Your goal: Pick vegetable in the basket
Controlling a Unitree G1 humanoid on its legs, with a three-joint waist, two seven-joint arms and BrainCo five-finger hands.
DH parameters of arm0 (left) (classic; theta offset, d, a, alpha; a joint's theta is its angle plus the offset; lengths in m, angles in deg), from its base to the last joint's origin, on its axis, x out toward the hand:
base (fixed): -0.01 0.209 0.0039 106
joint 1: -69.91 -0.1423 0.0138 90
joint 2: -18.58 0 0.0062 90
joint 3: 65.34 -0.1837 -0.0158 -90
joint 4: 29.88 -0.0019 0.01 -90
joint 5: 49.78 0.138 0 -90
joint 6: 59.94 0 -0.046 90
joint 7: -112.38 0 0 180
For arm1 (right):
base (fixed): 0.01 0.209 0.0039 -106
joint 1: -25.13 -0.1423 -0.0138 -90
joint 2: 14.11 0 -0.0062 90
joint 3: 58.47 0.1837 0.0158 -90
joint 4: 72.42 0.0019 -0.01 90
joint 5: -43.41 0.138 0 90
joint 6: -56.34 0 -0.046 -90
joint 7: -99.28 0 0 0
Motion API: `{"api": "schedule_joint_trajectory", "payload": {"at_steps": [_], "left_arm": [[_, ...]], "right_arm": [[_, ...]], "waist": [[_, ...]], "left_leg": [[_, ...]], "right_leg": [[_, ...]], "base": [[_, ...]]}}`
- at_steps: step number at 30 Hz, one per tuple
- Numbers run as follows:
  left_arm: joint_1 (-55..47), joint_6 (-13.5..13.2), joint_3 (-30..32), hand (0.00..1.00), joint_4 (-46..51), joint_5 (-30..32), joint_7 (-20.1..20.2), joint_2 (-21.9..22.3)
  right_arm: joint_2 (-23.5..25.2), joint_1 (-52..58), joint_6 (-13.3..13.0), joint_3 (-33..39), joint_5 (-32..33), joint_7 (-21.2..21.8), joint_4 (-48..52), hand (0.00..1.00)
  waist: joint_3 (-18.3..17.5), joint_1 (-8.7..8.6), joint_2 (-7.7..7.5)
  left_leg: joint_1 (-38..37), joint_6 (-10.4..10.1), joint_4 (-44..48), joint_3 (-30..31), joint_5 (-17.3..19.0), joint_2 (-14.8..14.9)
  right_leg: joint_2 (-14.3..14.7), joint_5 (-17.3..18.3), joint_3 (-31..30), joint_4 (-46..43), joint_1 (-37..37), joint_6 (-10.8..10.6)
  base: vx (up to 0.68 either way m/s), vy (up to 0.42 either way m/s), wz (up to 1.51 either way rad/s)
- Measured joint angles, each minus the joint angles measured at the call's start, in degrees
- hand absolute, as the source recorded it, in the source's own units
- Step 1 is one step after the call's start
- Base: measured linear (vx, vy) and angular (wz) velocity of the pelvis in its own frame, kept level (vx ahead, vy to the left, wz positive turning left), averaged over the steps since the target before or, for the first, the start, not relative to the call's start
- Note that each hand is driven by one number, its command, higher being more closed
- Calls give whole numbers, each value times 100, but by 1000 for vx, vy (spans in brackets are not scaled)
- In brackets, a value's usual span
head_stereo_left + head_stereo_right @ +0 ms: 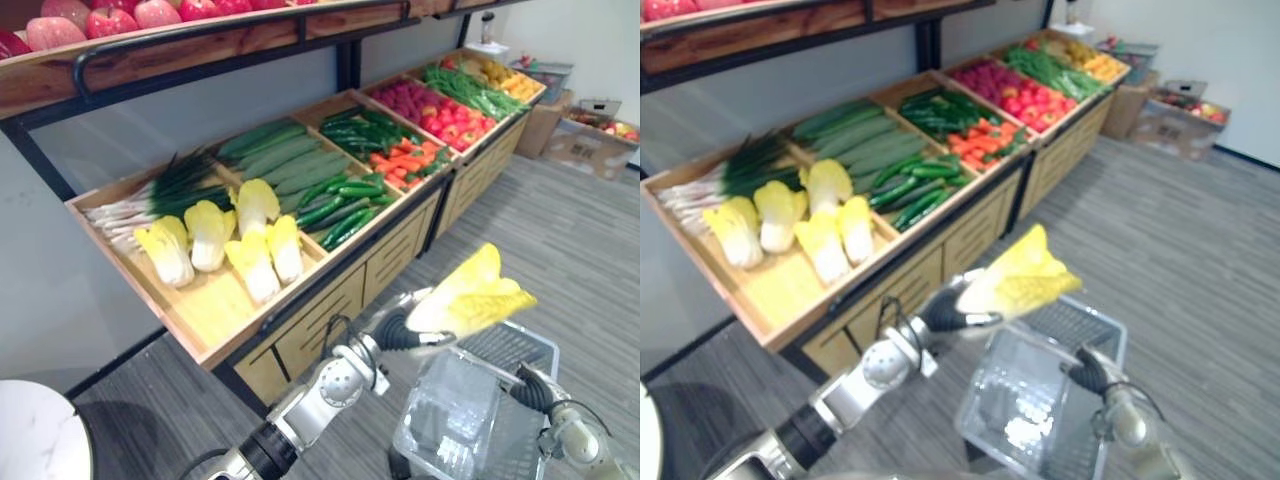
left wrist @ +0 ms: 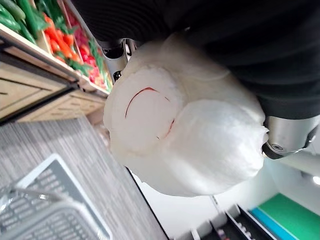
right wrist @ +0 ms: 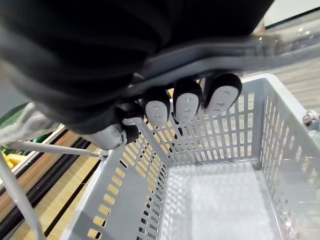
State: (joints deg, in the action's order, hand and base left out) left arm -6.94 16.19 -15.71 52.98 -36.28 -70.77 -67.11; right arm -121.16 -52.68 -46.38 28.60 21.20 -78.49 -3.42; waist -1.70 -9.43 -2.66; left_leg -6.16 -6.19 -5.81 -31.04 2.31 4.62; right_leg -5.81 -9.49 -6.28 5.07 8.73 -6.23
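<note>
Left hand clamped on the base of a yellow-leafed cabbage, just above the grey basket. Right hand curled round the basket's handle, the slotted bottom bare beneath it. The produce stand edges in beyond the left hand; open floor lies past the right.

The cabbage is covering most of my left hand, with just a silver edge peeking out beside it. The basket is running off the lower edge, and the apples are getting cropped along the upper edge.
</note>
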Motion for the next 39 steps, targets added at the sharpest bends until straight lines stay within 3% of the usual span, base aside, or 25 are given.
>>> {"api": "schedule_joint_trajectory", "payload": {"at_steps": [4,12,19,21,27,34,39], "left_arm": [[0,-1,-366,100,13,-386,255,-10],[-236,-107,-772,100,634,-880,556,-134],[-461,-184,-1612,100,576,-869,884,-216],[-452,-220,-1737,100,417,-788,945,-194],[-404,-229,-1956,100,-1251,9,1081,150],[-75,-214,-1909,100,-2646,923,795,733],[121,-144,-1714,100,-3066,1253,542,970]], "right_arm": [[-64,-96,29,-17,243,213,-22,100],[-201,-361,195,37,554,220,-240,100],[-173,-410,273,216,879,222,-228,100],[-172,-463,273,240,931,222,-217,100],[-37,-590,272,254,990,222,63,100],[99,-614,275,263,1176,221,289,100],[266,-614,278,267,1210,223,326,100]], "waist": [[-57,8,8],[-86,50,39],[-88,95,42],[-86,88,39],[-95,10,53],[-90,-9,45],[-85,-31,38]], "left_leg": [[-100,13,2,-157,51,-21],[-234,-28,-5,-230,101,-14],[-247,-30,-7,-126,104,-3],[-248,-30,-7,-127,103,-3],[-246,-31,-6,-137,105,1],[-198,-34,10,-146,115,1],[-195,-27,29,-146,121,5]], "right_leg": [[18,-4,-144,-4,-23,-6],[33,10,-193,-4,-136,-22],[13,54,-87,-15,-202,-29],[15,54,-88,-15,-201,-29],[29,66,-108,-12,-187,-10],[38,72,-122,-6,-110,-1],[44,59,-121,7,-109,-19]], "base": [[6,-23,-19],[0,-38,-5],[-13,-45,8],[-14,-39,0],[-14,-41,-1],[-14,-29,-1],[0,0,0]]}}
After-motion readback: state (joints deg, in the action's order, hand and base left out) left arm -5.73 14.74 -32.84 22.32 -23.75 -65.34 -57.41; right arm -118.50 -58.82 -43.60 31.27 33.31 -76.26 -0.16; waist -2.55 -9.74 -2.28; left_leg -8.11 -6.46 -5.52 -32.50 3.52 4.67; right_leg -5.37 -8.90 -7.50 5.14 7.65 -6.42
